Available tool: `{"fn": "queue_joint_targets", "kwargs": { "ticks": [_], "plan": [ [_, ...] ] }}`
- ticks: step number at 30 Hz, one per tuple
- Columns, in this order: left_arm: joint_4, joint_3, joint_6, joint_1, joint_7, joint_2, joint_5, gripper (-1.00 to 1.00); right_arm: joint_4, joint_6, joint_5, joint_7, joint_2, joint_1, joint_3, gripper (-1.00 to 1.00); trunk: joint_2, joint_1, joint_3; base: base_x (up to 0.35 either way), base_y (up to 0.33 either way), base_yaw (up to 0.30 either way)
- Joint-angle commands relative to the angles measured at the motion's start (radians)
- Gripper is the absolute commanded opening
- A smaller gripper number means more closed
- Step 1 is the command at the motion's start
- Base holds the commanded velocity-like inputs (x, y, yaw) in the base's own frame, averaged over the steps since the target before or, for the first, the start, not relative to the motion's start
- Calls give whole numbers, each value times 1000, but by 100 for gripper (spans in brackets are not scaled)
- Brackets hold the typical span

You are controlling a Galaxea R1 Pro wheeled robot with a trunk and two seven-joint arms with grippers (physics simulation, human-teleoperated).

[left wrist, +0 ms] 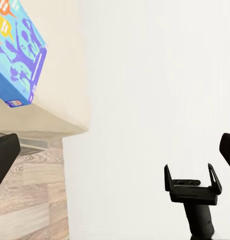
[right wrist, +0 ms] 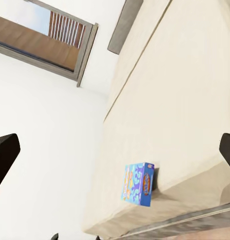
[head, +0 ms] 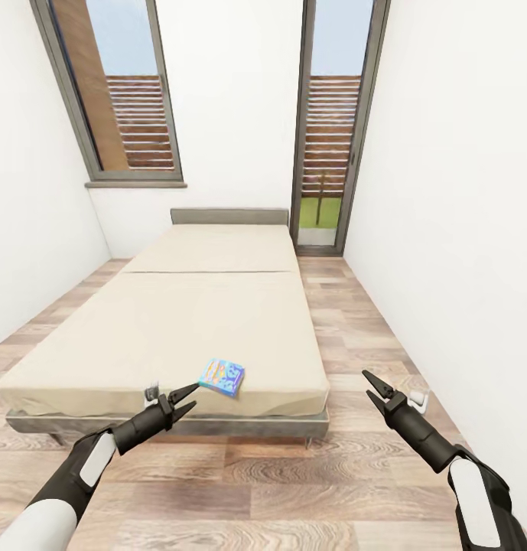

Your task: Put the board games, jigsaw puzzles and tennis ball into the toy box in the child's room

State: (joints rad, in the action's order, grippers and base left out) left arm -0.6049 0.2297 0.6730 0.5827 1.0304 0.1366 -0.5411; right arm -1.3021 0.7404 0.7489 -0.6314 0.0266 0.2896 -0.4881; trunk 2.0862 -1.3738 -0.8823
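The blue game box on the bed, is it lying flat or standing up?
Lying flat. The blue board game rests cover-up on the bed, near its foot edge.

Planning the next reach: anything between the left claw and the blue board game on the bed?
Nothing visible. The blue board game lies flat near the foot edge of the bed, with bare mattress around it. The left claw is open, just short of that edge, with only open air between it and the box.

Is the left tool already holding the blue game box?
No: in the head view the left tool hangs open and empty just short of the blue game box, which lies on the bed.
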Motion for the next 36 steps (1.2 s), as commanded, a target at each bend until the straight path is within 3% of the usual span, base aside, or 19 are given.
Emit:
{"fn": "queue_joint_targets", "kwargs": {
  "ticks": [1, 12, 23, 27, 30, 33, 36],
  "plan": [
    [0, 0, 7, 1, 4, 2, -5, 100, 0, 7, 2, -2, 1, 1, -3, 100, 8, -4, -4, 0, 0, 0],
    [-1, -1, 6, 1, 1, 1, -5, 100, -2, 11, -1, -8, 1, 1, -3, 100, 85, -46, -39, 0, 0, 0],
    [-28, 5, -1, 2, -68, -65, -8, 100, -2, 16, 9, -10, -3, 1, -4, 100, 162, -88, -73, 0, 0, 0],
    [-44, 36, -37, 2, -123, -99, -32, 100, -2, 16, 10, -10, -3, 2, -4, 100, 190, -103, -86, 0, 0, 0],
    [-47, 92, -91, 2, -164, -123, -75, 100, -2, 18, 10, -10, -4, 2, -4, 100, 211, -115, -95, 0, 0, 0],
    [-46, 122, -120, 2, -185, -131, -96, 100, -2, 19, 11, -10, -5, 2, -5, 100, 232, -126, -104, 0, 0, 0],
    [-46, 130, -146, 0, -190, -131, -103, 100, -2, 19, 12, -10, -5, 2, -6, 100, 253, -138, -114, 0, 0, 0]
  ]
}}
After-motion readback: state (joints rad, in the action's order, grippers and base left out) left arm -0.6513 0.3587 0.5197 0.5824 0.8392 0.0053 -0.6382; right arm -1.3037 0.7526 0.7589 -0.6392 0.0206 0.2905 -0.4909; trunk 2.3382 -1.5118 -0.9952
